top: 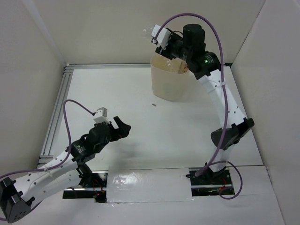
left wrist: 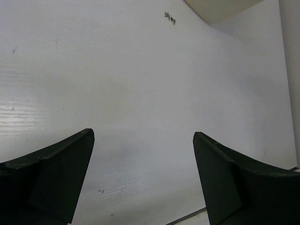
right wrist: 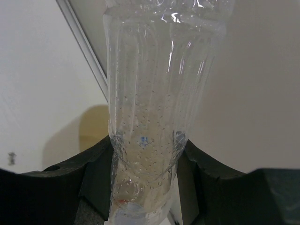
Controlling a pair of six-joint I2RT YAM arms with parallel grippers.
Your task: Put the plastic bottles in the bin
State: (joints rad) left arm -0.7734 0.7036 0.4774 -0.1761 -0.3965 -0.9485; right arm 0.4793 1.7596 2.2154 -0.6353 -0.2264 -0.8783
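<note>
A clear crinkled plastic bottle (right wrist: 154, 93) is clamped near its cap end between the black fingers of my right gripper (right wrist: 147, 145), its body sticking out away from the wrist. From above, the right gripper (top: 159, 38) hangs high over the back left rim of the cream-beige bin (top: 168, 82), with the bottle (top: 153, 32) poking out to the left. My left gripper (top: 119, 129) hovers low over the near left part of the white table. Its jaws stand wide apart around bare table surface (left wrist: 143, 135). A corner of the bin (left wrist: 220, 9) shows at that view's top.
An aluminium rail (top: 55, 117) runs along the table's left edge, and cardboard walls enclose the left, back and right sides. A small dark mark (top: 153, 105) lies on the table in front of the bin. A shiny tape strip (top: 145, 185) spans the near edge between the arm bases.
</note>
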